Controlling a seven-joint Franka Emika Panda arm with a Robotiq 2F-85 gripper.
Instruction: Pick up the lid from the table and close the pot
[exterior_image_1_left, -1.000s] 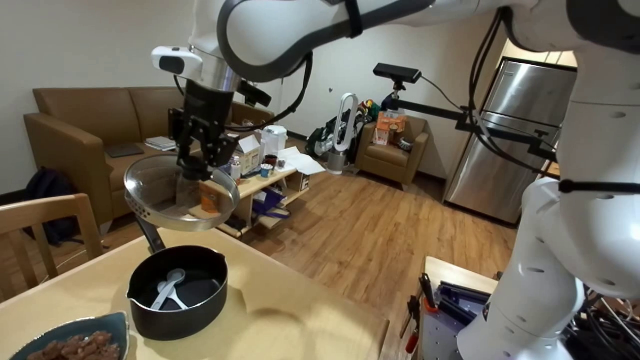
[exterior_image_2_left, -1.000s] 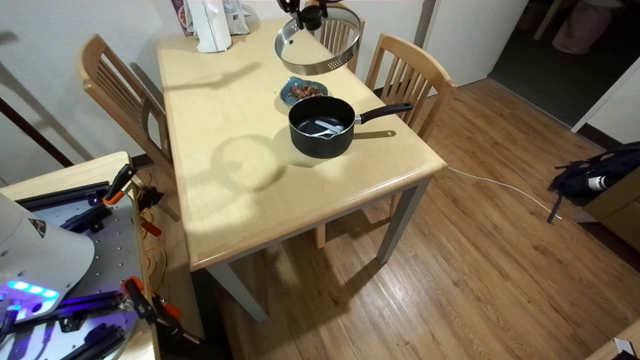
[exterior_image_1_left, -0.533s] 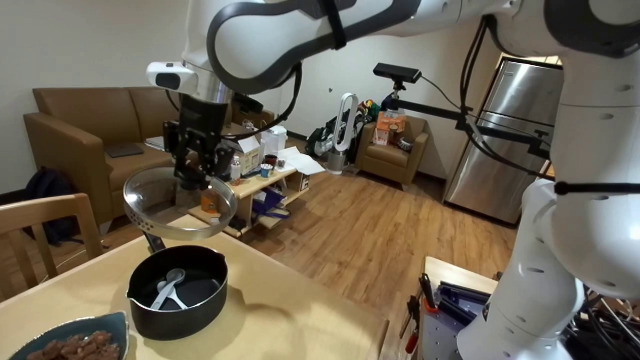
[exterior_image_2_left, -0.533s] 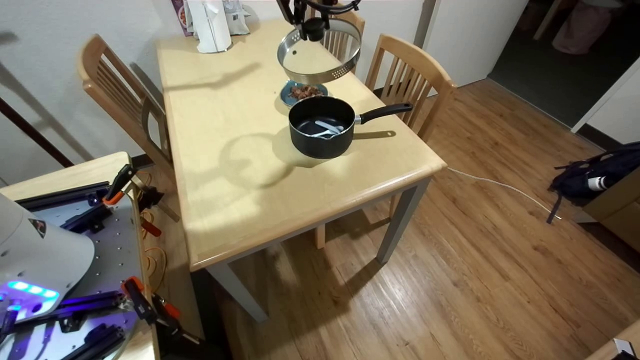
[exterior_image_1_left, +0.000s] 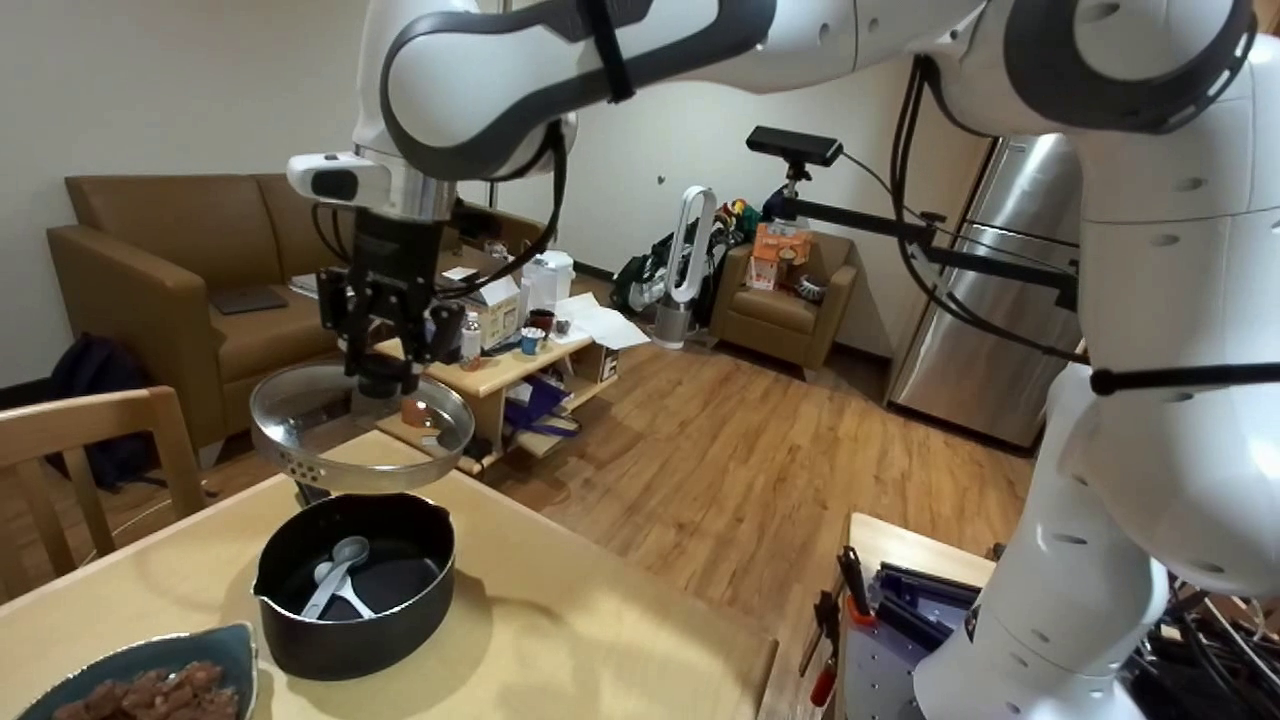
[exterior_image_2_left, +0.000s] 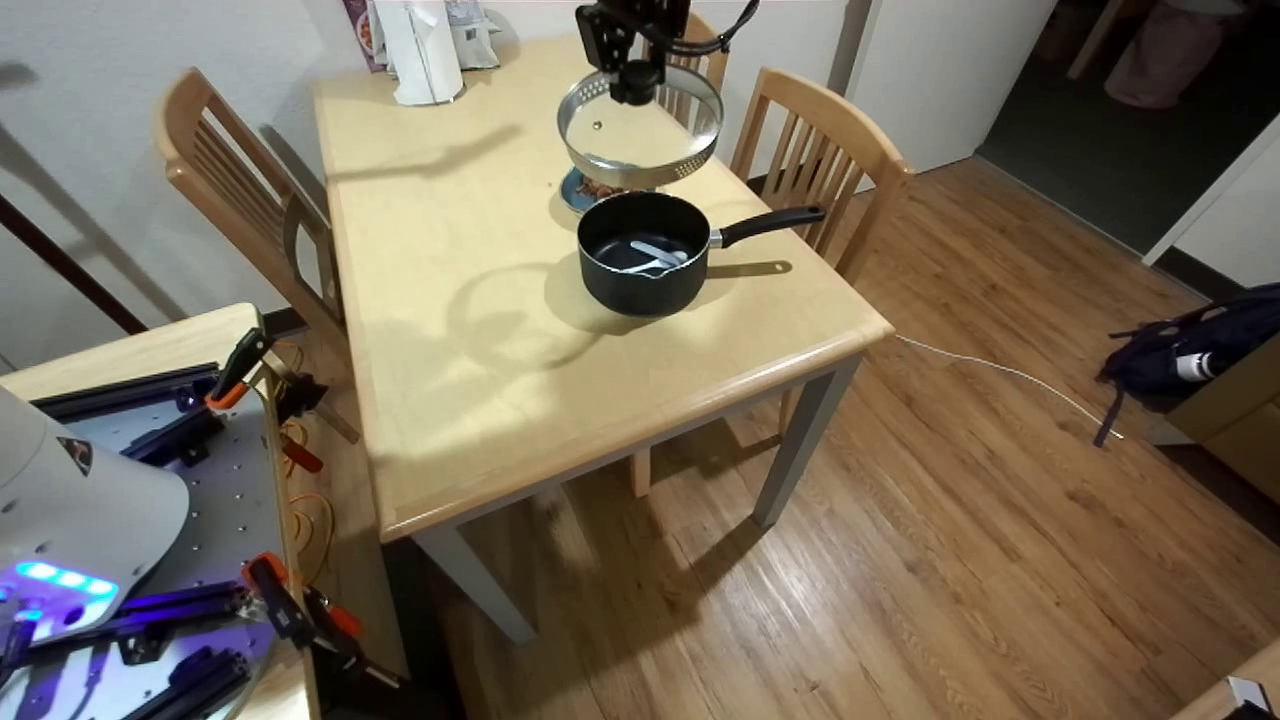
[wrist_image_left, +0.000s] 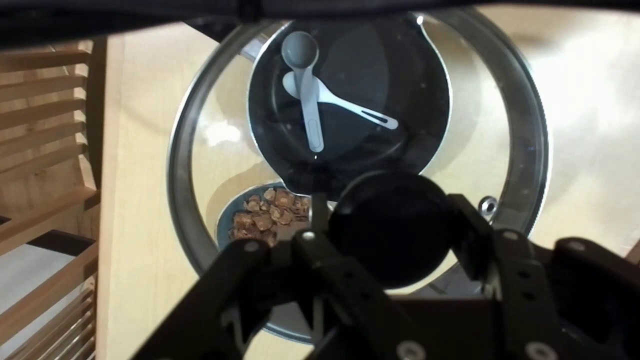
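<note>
Wrist view: lid (exterior_image_2_left: 640, 140) held aloft, pot (exterior_image_2_left: 640, 292) off-centre beneath

The gripper (wrist_image_left: 392, 215) is closed on the lid's dark knob (wrist_image_left: 390, 245), and the glass hangs above the surface (exterior_image_2_left: 480, 230), apart from the pot. The coming move turns on how the lid's centre lies from the pot's mouth. Through the glass, the wrist view puts that mouth toward its top edge, beyond the knob, while the teal dish (exterior_image_1_left: 225, 650) shows lower left, on the gripper's side. The pot's long axis runs out along its handle (exterior_image_2_left: 770, 222), to the upper left there. A small shift toward the mouth, then a straight descent, seems called for, though the camera's slant may exaggerate the offset. Two pale spoons (wrist_image_left: 311, 115) lie inside the pot and look low enough not to foul the lid.

Against a second ago, the lid sits lower in both exterior views, and in an exterior view its rim (exterior_image_2_left: 640, 177) now hides part of the dish, which showed clear of it then. The pot and spoons have not moved.
</note>
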